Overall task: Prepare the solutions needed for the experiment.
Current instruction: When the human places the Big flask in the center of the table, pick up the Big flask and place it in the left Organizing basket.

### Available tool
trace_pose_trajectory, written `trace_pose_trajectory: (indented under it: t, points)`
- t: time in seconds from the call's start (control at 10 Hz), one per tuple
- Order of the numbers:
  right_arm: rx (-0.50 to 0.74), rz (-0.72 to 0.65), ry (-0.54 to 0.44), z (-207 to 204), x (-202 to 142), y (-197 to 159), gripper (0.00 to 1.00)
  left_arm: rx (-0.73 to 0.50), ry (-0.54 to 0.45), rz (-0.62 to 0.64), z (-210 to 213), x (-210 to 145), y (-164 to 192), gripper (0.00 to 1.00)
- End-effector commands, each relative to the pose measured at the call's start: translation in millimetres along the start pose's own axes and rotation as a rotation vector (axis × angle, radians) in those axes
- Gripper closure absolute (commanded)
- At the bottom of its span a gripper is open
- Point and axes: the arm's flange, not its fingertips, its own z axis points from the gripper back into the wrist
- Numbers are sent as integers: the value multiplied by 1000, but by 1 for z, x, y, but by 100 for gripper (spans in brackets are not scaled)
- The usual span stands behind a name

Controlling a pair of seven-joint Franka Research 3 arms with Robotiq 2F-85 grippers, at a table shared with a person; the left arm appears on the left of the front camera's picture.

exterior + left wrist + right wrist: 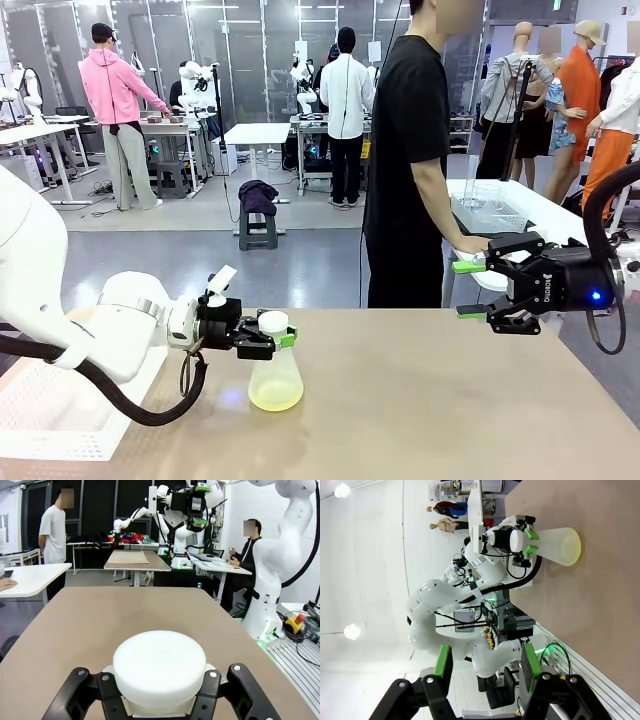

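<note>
Left gripper [272, 338] clamped on the neck of a frosted conical flask [276, 380] standing on the brown table [450, 400], white cap [159, 666] above the fingers, pale yellow-green solutions [276, 397] pooled at its base; right gripper [469, 290] spread wide, empty, raised sideways above the table's right.

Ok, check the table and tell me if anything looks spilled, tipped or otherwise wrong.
Nothing stands out. The conical flask stands upright on the table, white cap on, with the pale yellow-green liquid pooled in its base and no spill visible. The left gripper is shut on the flask's neck; the right gripper is open, held apart.
</note>
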Motion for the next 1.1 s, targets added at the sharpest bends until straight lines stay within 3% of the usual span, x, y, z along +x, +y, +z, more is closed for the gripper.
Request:
trace_pose_trajectory:
  t: [0.0,0.5,0.8,1.0]
  points:
    - [13,-1,-1,-1,0,2,30,7,10,44,-1,13,-8,94]
    - [13,-1,-1,-1,0,2,30,-40,67,-53,16,88,-15,94]
    - [13,-1,-1,-1,0,2,30,30,106,-127,71,126,-25,94]
    - [13,-1,-1,-1,0,2,30,91,68,-140,125,146,-32,94]
